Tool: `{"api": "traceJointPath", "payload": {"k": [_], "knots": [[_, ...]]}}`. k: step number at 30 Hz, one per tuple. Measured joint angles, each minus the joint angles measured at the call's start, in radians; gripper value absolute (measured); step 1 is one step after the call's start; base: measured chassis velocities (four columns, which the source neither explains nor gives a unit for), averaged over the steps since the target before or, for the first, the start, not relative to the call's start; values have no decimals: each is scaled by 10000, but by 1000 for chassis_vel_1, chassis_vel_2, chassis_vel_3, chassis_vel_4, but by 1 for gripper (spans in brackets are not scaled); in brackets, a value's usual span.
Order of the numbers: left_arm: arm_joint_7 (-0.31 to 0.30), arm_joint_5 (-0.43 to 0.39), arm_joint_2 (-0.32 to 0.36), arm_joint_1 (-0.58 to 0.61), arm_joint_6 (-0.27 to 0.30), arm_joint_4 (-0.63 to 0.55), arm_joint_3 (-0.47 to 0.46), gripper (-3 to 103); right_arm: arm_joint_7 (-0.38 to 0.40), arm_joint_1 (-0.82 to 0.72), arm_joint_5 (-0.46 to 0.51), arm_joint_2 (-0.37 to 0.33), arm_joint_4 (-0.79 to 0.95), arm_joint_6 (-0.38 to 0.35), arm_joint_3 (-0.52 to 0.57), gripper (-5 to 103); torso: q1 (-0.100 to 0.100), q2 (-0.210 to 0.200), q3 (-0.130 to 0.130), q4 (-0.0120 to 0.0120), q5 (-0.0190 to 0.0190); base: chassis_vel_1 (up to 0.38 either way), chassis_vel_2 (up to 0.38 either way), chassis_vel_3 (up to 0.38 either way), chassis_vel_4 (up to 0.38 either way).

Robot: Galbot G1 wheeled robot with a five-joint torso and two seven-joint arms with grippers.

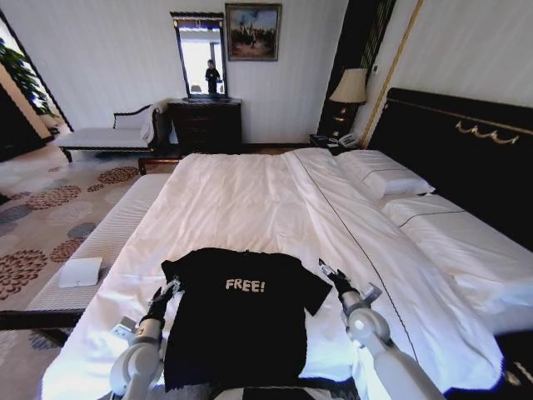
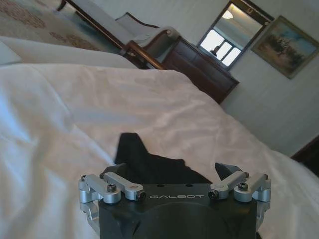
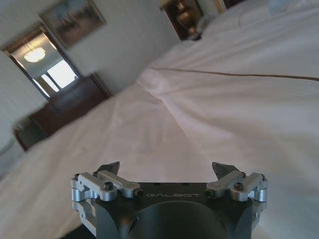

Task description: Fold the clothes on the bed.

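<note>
The clothes, a black T-shirt point(image 1: 241, 321) with white "FREE!" lettering, lie flat and face up at the near end of the bed point(image 1: 250, 196). My left gripper point(image 1: 169, 289) is open at the shirt's left sleeve, its fingertips at the sleeve's edge. The left wrist view shows that sleeve point(image 2: 144, 160) lying on the white sheet, just ahead of the open left gripper point(image 2: 172, 172). My right gripper point(image 1: 328, 269) is open just beyond the right sleeve, over white sheet. In the right wrist view, the right gripper point(image 3: 166, 168) has nothing between its fingers.
White pillows point(image 1: 387, 175) and a tall black headboard point(image 1: 466, 146) lie to the right. A padded bench point(image 1: 100, 242) beside the bed on the left carries a white box point(image 1: 79, 271). A pale chaise point(image 1: 108, 137), a dark dresser point(image 1: 206, 123) and a lamp point(image 1: 350, 87) line the far wall.
</note>
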Motion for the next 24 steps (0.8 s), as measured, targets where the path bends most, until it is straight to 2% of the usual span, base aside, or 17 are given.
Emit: {"api": "traceJointPath", "payload": {"k": [1, 3, 4, 6, 7, 11, 15, 17, 18, 20, 23, 24], "knots": [[-65, 861, 63, 244, -203, -119, -164, 100, -714, -335, -572, 126, 67, 499, 78, 100, 0, 0, 0, 0, -1, 0, 0, 0, 0], [-64, 1770, 97, 363, -407, -157, -240, 100, -940, -490, -1376, 242, 58, 811, 136, 100, -1, 1, 0, 0, 0, 0, 0, 0, 0], [-64, 1770, 97, 363, -407, -157, -240, 100, -940, -490, -1376, 242, 58, 811, 136, 100, -1, 1, 0, 0, 0, 0, 0, 0, 0], [-22, 2524, 104, 522, -609, -278, -253, 100, -1145, -617, -2503, 326, -29, 1118, 213, 100, -1, 0, 0, 0, -1, 0, 0, 0, 0], [-8, 2634, 99, 577, -643, -349, -229, 100, -1209, -666, -2754, 339, -36, 1198, 232, 100, 0, 0, 0, 1, 0, 0, 0, 0, 0], [32, 2944, 21, 750, -763, -530, -115, 100, -1240, -791, -2992, 359, 32, 1279, 274, 100, 0, 0, 0, 0, 0, 0, 0, 0, 0], [72, 3656, -43, 816, -1126, -476, -91, 100, -935, -861, -3407, 354, 133, 1294, 325, 100, -1, 0, 0, 1, 1, 0, 0, 0, 0], [79, 4106, -52, 851, -1311, -421, -150, 100, -359, -905, -4009, 348, 163, 1200, 351, 100, 0, 0, 0, 1, -2, 0, 0, 0, 0], [79, 4106, -52, 851, -1311, -421, -150, 100, -359, -905, -4009, 348, 163, 1200, 351, 100, 0, 0, 0, 1, -2, 0, 0, 0, 0], [62, 4435, -89, 924, -1400, -447, -247, 100, 140, -947, -4728, 360, 151, 1133, 407, 100, 0, 0, 0, 1, 0, 0, 0, 0, 0], [40, 4603, -140, 1107, -1487, -616, -277, 100, 230, -1068, -5589, 404, 159, 1306, 546, 100, 0, 0, 0, 0, 2, 0, 0, 0, 0], [40, 4603, -140, 1107, -1487, -616, -277, 100, 230, -1068, -5589, 404, 159, 1306, 546, 100, 0, 0, 0, 0, 2, 0, 0, 0, 0]]}}
